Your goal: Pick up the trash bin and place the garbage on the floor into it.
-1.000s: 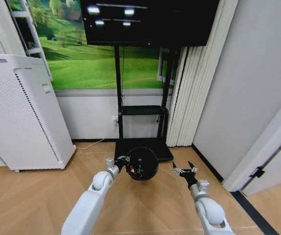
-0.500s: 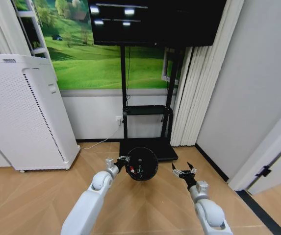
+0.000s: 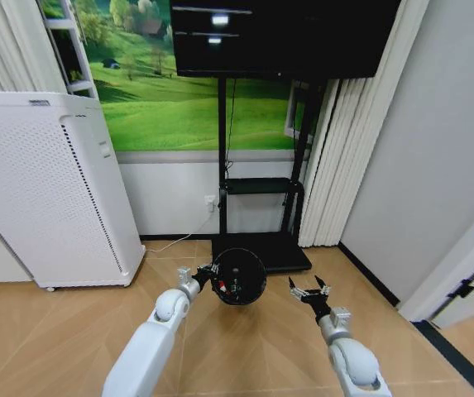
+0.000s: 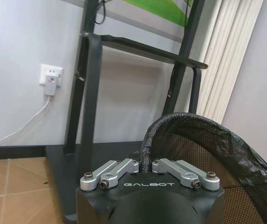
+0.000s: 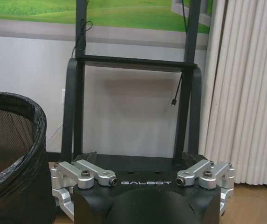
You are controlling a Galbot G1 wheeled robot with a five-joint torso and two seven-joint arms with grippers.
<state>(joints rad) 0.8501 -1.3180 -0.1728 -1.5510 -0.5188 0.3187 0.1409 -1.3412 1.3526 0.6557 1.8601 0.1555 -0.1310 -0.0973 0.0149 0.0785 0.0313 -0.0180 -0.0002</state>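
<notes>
Up front in the head view, the left gripper (image 3: 206, 273) is clamped on the rim of the trash bin (image 3: 239, 276), a round black basket with litter inside, held above the floor (image 3: 55, 339). Right gripper (image 3: 309, 290) hangs spread and empty nearby. The left wrist view shows the bin's mesh wall and black liner.

Bright, even indoor light; ceiling lamps glare on the dark screen (image 3: 278, 37).
</notes>
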